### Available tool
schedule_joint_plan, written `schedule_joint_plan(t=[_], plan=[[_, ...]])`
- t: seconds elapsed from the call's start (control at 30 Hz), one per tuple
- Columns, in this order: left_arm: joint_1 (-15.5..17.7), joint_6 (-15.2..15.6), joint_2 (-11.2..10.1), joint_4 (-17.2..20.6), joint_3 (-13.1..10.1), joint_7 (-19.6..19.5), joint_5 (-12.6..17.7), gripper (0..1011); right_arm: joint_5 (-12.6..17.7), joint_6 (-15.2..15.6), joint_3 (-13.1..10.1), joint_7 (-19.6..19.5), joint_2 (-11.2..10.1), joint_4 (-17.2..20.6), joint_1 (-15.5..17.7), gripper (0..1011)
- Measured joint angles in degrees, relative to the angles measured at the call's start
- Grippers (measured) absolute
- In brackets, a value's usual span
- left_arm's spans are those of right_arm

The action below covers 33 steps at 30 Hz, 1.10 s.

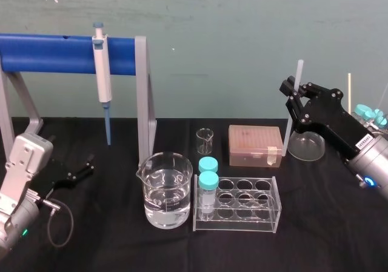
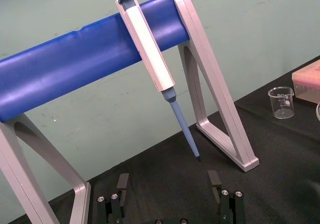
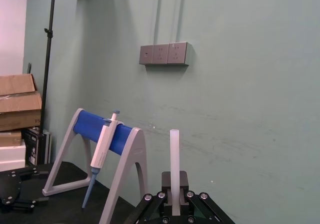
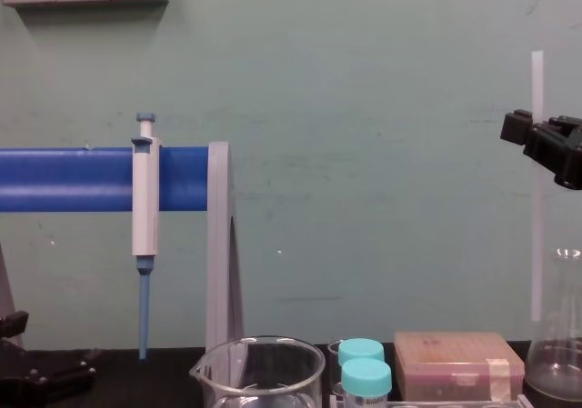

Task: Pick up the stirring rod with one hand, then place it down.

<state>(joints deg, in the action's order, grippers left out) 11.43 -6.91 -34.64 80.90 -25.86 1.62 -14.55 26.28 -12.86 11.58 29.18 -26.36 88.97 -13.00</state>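
The stirring rod [image 1: 297, 73] is a thin translucent-white stick held nearly upright, high above the right side of the table. My right gripper [image 1: 295, 96] is shut on it partway down its length. In the chest view the stirring rod [image 4: 536, 226] hangs down past the right gripper [image 4: 546, 140] toward a flask. The right wrist view shows the rod [image 3: 174, 154] rising straight up out of the right gripper [image 3: 174, 186]. My left gripper [image 1: 76, 172] rests low at the table's left; the left wrist view shows this left gripper [image 2: 168, 184] open, with nothing between its fingers.
A white-and-blue pipette [image 1: 103, 78] hangs on the blue-barred stand [image 1: 143, 96] at the back left. A water-filled beaker [image 1: 167, 190], a clear tube rack [image 1: 239, 205] with two capped tubes, a small beaker [image 1: 205, 140], a brown tip box [image 1: 255, 145] and a flask [image 1: 306, 146] occupy the middle and right.
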Motion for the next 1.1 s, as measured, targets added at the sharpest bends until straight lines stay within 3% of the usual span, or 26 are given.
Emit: schedule_joint_plan(t=[1.1], plan=[[0.0, 0.0, 0.0, 0.0, 0.0, 0.0, 0.0, 1000, -0.19, -0.11, 0.24, -0.01, 0.25, -0.56, -0.24, 72]])
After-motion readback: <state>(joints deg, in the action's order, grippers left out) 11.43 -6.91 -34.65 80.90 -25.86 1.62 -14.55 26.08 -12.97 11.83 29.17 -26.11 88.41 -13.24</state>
